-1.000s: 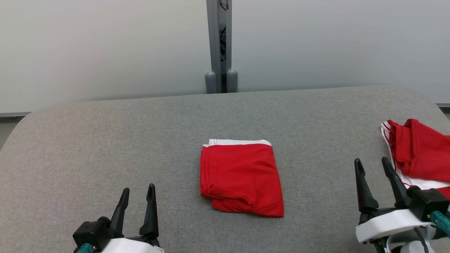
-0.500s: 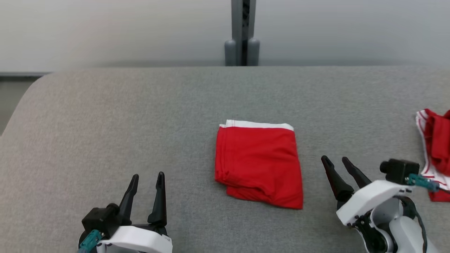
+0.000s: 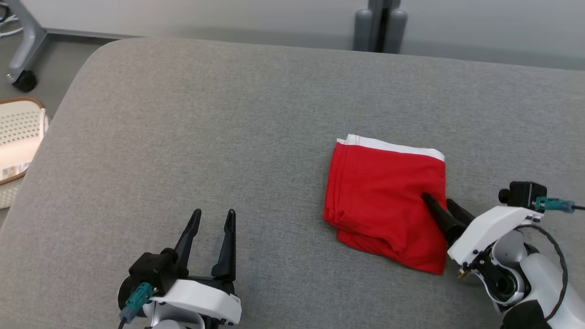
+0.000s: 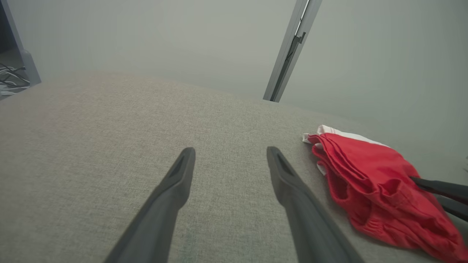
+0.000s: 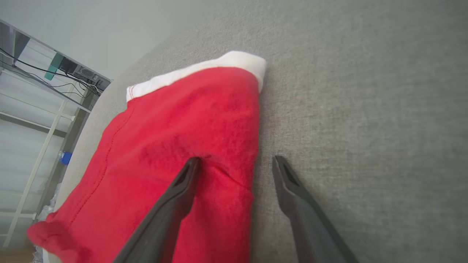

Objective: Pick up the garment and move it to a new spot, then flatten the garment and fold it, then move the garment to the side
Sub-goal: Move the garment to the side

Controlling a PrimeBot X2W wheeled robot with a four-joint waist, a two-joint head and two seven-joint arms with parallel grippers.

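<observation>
The garment (image 3: 384, 192) is red with a white waistband and lies folded in a rough square on the grey padded table (image 3: 183, 114). My right gripper (image 3: 438, 199) is open at its right edge. In the right wrist view one finger (image 5: 175, 197) rests over the red cloth (image 5: 175, 138) and the other stands beside it on bare table, jaws (image 5: 237, 160) straddling the edge. My left gripper (image 3: 214, 212) is open and empty near the front, well left of the garment. The left wrist view shows its spread fingers (image 4: 230, 151) and the garment (image 4: 373, 171) to their right.
A pale perforated basket (image 3: 18, 137) stands off the table's left end. A grey wheeled stand leg (image 3: 23, 68) is on the floor behind it. A grey post (image 3: 379, 23) rises behind the table's far edge.
The head camera has turned left and tilted down, so the whole picture shifted. My right gripper has moved left to the garment's right edge, one finger now over the cloth. The left gripper has moved a little and sits slightly lower.
</observation>
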